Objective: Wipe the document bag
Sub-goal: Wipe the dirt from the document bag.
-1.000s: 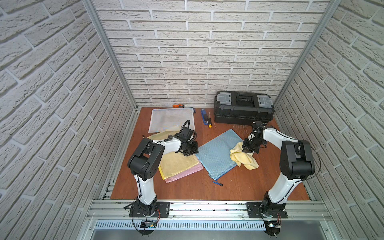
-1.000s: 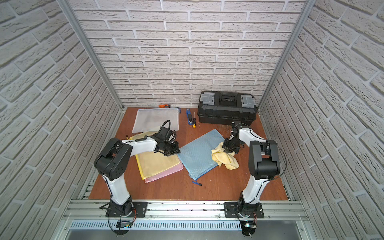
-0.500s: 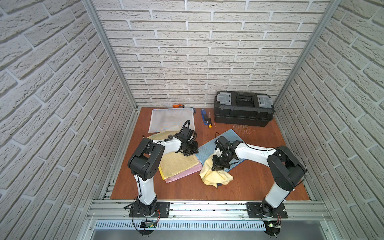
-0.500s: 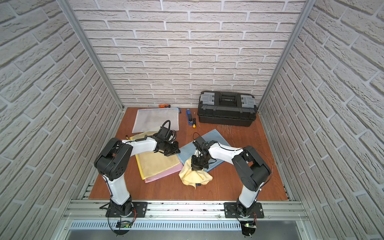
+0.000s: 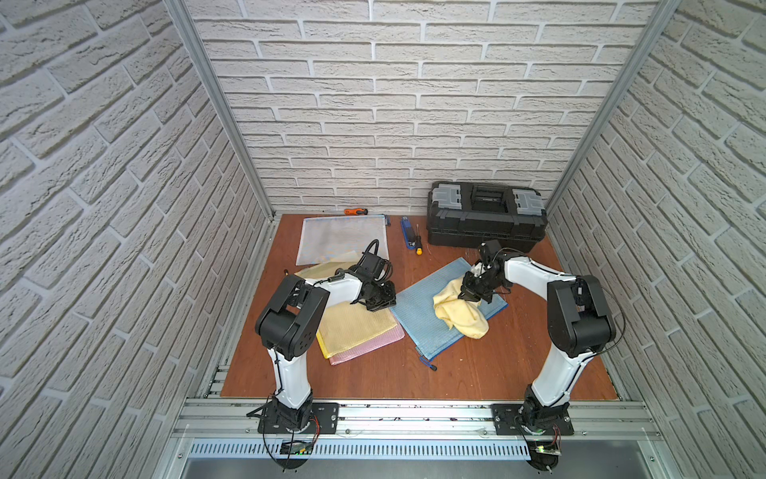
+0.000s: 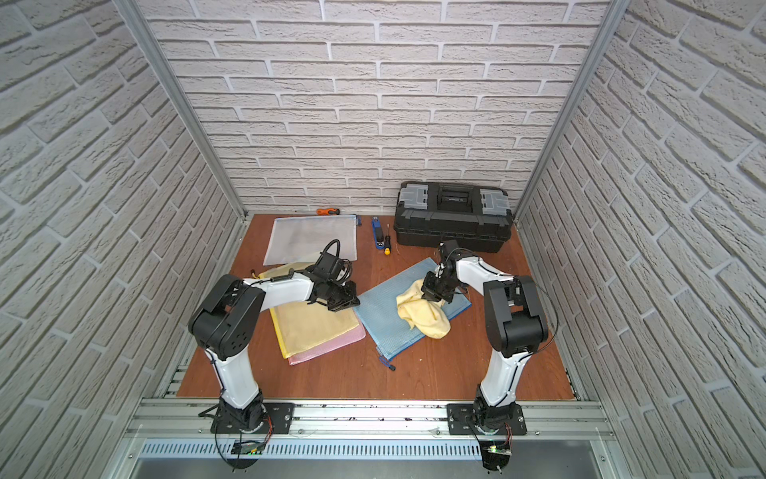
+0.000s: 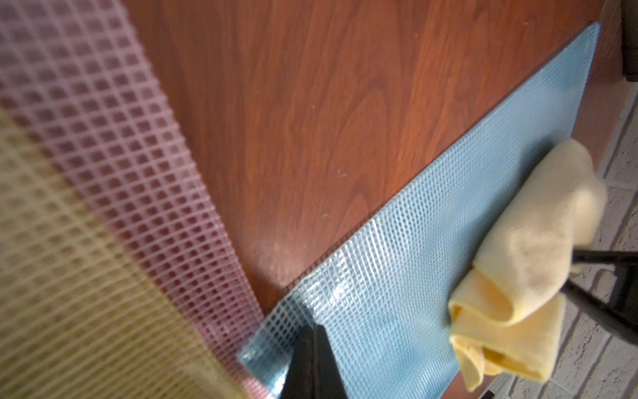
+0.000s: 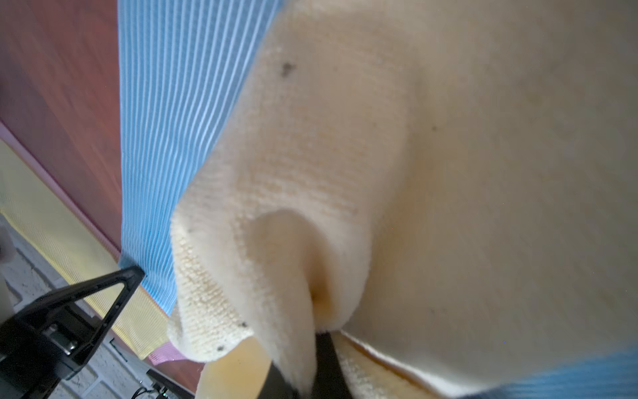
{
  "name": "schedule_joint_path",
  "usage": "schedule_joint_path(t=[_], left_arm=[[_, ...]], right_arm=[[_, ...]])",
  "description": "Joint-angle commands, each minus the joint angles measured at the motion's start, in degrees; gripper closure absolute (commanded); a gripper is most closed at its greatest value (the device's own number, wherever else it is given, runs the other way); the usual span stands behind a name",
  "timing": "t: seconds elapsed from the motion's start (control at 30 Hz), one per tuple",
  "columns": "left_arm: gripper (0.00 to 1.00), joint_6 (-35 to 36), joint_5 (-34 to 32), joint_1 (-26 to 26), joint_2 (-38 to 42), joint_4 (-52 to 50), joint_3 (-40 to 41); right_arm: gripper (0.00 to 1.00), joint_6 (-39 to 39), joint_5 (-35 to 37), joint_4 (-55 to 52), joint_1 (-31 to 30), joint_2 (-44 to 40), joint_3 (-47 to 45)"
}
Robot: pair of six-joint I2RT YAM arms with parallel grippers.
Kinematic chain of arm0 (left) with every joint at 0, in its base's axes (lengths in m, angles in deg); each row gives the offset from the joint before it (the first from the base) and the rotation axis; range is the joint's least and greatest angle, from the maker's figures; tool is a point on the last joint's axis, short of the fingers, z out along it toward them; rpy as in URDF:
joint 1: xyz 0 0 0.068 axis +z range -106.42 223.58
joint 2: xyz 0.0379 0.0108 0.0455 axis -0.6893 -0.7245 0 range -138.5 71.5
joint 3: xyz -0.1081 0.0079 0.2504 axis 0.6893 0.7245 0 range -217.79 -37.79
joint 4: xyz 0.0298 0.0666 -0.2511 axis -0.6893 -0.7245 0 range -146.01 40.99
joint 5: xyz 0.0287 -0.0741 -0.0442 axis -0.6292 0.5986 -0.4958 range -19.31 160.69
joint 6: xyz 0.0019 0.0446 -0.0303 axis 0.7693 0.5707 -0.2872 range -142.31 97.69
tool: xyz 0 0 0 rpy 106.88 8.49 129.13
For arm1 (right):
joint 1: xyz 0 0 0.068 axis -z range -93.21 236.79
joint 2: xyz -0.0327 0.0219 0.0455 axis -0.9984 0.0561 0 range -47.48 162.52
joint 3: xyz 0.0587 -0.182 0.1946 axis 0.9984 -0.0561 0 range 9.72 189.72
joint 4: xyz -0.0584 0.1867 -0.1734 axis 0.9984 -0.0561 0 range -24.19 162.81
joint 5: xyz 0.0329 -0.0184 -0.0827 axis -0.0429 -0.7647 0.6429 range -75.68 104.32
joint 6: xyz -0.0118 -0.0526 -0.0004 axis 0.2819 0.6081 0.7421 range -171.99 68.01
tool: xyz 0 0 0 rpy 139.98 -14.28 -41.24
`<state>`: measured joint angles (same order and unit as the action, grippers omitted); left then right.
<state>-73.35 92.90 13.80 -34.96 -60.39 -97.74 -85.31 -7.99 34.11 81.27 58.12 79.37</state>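
Document bag [image 5: 416,321]: right gripper [image 5: 468,297] clenches yellow cloth [image 5: 461,318] atop; left gripper [image 5: 379,306] closed at corner.

Both top views look from high above my base side, down and forward to the back brick wall [image 5: 393,124], far enough to hold the whole counter [image 5: 476,373]; the two share almost the same scene. My left wrist camera is low and very near the blue document bag [image 7: 397,276], looking along it to the yellow cloth [image 7: 524,248]. My right wrist camera is nearly against this cloth, with the same bag behind it.
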Motion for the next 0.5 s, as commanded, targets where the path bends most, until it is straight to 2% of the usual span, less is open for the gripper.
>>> schedule_joint_path(t=[0.0, 0.07, 0.17, 0.33, 0.47], left_arm=[[1.00, -0.50, 0.29, -0.62, -0.29, -0.35, 0.37], [1.00, -0.63, 0.32, -0.92, -0.39, -0.21, 0.36], [1.00, -0.86, 0.19, -1.24, -0.70, -0.07, 0.08], [1.00, -1.33, 0.22, -1.33, -1.70, 0.28, -0.44], [1.00, -1.34, 0.21, -1.51, -1.82, 0.17, -0.44]], right_arm=[[0.98, 4.13, 1.36, -4.59, -0.31, 1.01, 5.10], [0.98, 2.08, -1.81, -2.43, -1.90, 1.95, 6.38], [0.98, -1.11, -4.03, -0.12, -7.60, 3.83, 8.24], [0.98, -7.16, -6.87, 5.06, -20.59, 7.33, 10.85], [0.98, -11.17, -9.57, 10.55, -22.23, 10.74, 10.42]])
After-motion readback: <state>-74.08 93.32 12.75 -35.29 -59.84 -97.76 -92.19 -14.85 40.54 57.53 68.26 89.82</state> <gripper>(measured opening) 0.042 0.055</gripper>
